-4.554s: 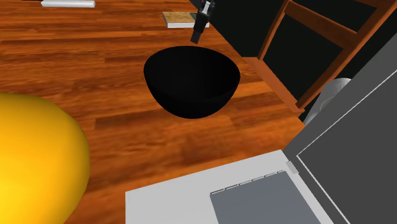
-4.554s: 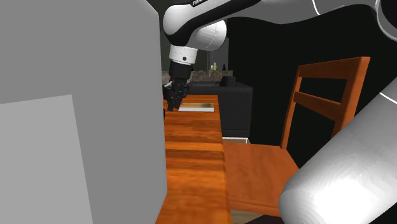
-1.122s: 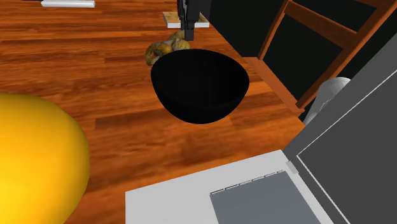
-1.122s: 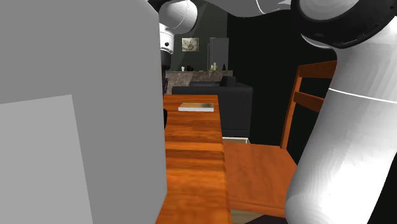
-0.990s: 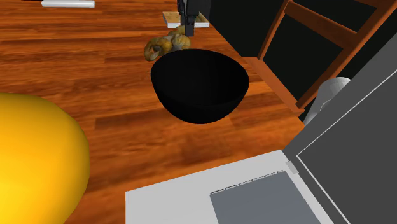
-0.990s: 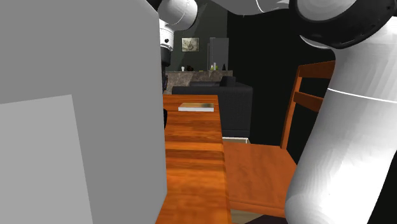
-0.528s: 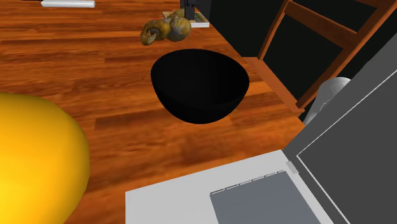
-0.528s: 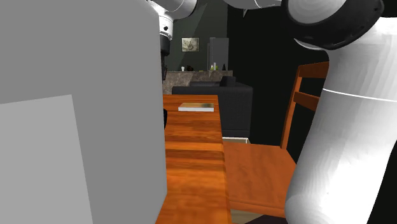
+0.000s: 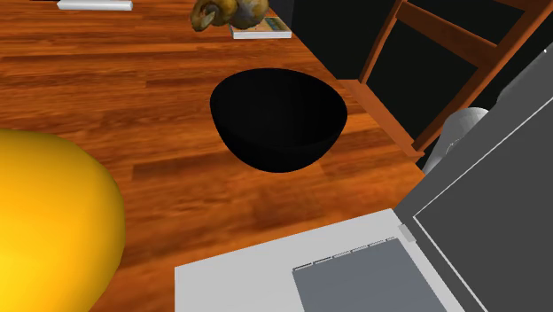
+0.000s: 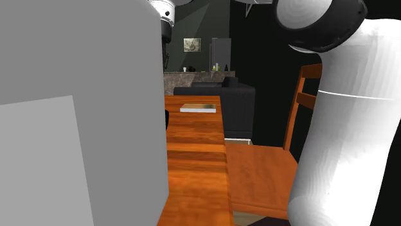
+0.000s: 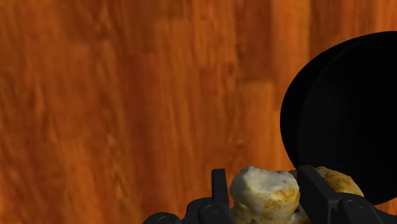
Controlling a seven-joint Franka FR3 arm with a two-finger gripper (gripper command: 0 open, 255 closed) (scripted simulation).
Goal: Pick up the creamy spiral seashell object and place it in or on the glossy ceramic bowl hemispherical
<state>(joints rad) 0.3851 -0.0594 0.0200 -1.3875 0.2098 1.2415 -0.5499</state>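
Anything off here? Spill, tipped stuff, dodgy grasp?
Nothing stands out. The cream-and-brown seashell is clasped between the jaws, one on each side. The black bowl stands upright on the wooden table, and the book lies flat near the table's edge.

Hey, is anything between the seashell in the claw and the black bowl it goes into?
Nothing visible stands in the way. The seashell, clasped in the claw, hangs over the wooden table just beside the black bowl.

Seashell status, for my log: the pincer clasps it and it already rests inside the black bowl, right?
Not inside. The pincer clasps the seashell, but it hangs in the air outside the black bowl, as the shoulder view shows.
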